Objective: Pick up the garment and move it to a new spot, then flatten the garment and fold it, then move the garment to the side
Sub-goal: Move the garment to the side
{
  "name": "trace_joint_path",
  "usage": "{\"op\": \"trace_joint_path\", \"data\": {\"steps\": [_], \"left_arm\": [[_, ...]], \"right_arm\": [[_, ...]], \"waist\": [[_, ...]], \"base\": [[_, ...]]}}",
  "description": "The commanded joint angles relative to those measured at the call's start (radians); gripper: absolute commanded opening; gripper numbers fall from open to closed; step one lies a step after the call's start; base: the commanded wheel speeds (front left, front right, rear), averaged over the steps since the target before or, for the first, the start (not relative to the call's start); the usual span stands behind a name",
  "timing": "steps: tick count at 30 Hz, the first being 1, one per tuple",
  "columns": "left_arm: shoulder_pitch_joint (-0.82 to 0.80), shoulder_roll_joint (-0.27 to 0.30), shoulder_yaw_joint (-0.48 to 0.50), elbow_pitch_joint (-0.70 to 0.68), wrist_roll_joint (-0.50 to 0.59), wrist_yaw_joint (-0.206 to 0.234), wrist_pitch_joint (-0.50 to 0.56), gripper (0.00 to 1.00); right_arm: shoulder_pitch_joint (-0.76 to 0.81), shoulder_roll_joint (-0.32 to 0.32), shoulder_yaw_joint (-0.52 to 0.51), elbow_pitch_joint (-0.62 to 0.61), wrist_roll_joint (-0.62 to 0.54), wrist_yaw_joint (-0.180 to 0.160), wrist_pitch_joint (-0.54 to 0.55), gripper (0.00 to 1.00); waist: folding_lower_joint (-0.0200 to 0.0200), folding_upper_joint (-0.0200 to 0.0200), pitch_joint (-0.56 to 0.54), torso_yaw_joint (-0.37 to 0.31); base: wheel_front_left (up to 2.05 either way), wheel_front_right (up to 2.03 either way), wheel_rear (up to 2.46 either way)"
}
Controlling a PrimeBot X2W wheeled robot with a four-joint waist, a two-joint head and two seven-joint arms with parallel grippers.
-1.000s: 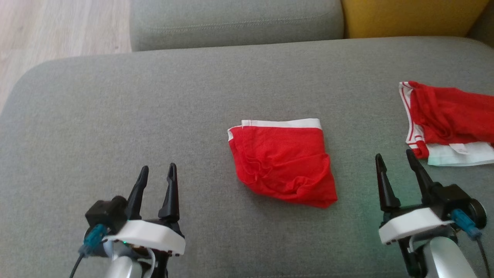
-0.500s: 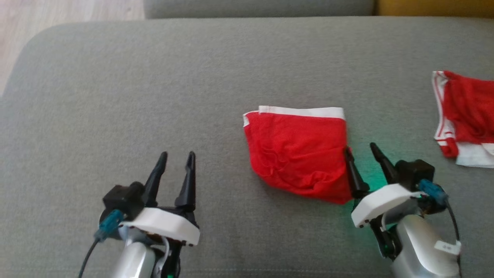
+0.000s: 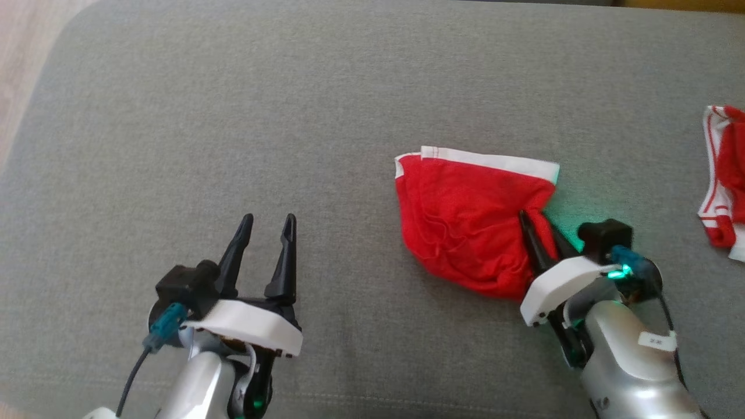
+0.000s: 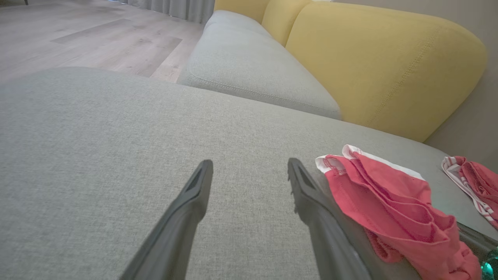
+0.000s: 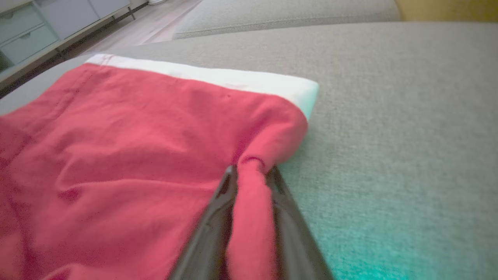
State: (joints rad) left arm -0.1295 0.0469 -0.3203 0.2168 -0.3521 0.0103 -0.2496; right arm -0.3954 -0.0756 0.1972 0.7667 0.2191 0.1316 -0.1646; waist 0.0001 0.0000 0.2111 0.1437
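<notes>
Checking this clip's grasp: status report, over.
Right tool shut on red garment, right edge. Left tool open, empty. Second garment lies apart, far right.

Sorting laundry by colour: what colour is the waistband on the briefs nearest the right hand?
White waistband, on red briefs; clearest in the right wrist view.

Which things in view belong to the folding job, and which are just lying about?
Job: red garment, pinched in the right gripper; grey cushion under it.
Lying about: second red garment with white stripes at the right; yellow cushion behind.
</notes>
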Motion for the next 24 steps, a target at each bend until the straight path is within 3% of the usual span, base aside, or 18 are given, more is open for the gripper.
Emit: {"op": "trace_joint_path", "data": {"steps": [1, 7, 12, 17, 24], "left_arm": [[-0.033, 0.003, 0.033, -0.033, 0.005, 0.008, -0.012, 1.00], [-0.032, 0.003, 0.041, -0.040, 0.006, 0.006, -0.012, 1.00], [-0.043, 0.003, 0.051, -0.048, 0.018, 0.001, -0.012, 1.00], [-0.074, 0.003, 0.043, -0.053, 0.030, -0.008, -0.012, 1.00], [-0.146, 0.003, 0.034, -0.050, 0.057, -0.025, -0.012, 1.00]], "right_arm": [[-0.024, -0.007, 0.049, -0.008, -0.032, -0.001, -0.027, 0.00], [-0.071, -0.092, 0.142, -0.046, -0.199, -0.001, -0.077, 0.00], [-0.135, -0.202, 0.241, -0.124, -0.286, -0.001, -0.084, 0.00], [-0.230, -0.358, 0.303, -0.179, -0.240, -0.001, -0.039, 0.00], [-0.358, -0.547, 0.322, -0.192, -0.081, -0.001, 0.046, 0.00]], "waist": [[-0.0001, 0.0000, -0.003, -0.010], [-0.0001, 0.0000, -0.016, -0.071], [-0.0001, 0.0000, 0.000, -0.154], [-0.0001, 0.0000, 0.048, -0.221], [-0.0001, 0.0000, 0.161, -0.272]], "base": [[0.00, 0.00, 0.00], [0.00, 0.00, 0.00], [0.00, 0.00, 0.00], [0.00, 0.00, 0.00], [0.00, 0.00, 0.00]]}}
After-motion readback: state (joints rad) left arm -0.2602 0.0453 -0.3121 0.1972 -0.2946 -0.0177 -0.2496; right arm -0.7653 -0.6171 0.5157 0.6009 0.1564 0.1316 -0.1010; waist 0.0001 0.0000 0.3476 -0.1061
